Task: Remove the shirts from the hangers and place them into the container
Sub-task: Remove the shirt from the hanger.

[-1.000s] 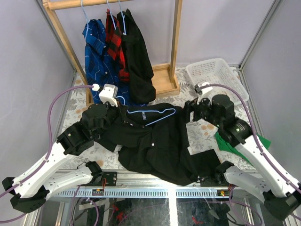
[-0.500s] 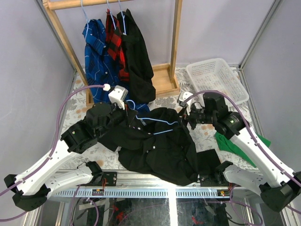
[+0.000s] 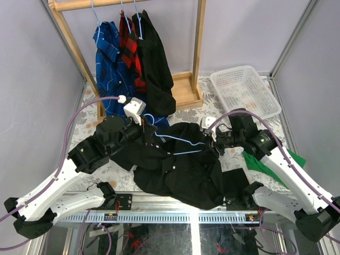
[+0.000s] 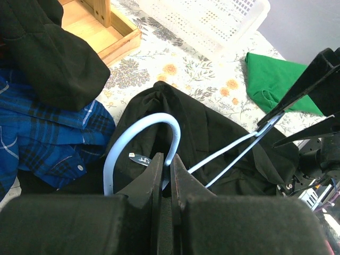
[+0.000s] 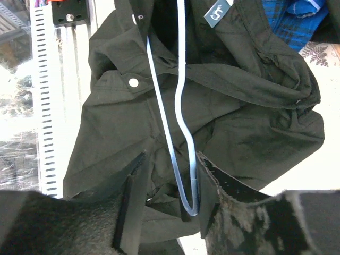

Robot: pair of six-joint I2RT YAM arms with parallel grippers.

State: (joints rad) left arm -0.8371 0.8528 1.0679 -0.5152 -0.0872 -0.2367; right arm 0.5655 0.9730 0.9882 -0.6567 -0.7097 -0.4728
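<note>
Since a second ago, my right jaws have advanced to the hanger (image 3: 178, 141) end and stand apart around it; left jaws clamp its hook (image 4: 159, 125). The black shirt (image 3: 180, 172) lies on the surface (image 3: 207, 103), still hangered; basket (image 3: 244, 90) empty; three shirts (image 3: 130, 53) remain on the rack (image 3: 199, 48).

The spread shirt (image 3: 180, 172) is plain black; its wire hanger (image 5: 180, 58) is light blue. Hung shirts: blue plaid shirt (image 3: 109, 64) with thin white lines, red-and-black plaid shirt (image 3: 129, 50), black shirt (image 3: 156, 74). The laundry basket (image 3: 244, 91) is white, the cloth (image 4: 276, 79) green, the surface (image 3: 85, 114) pale and floral-printed.
</note>
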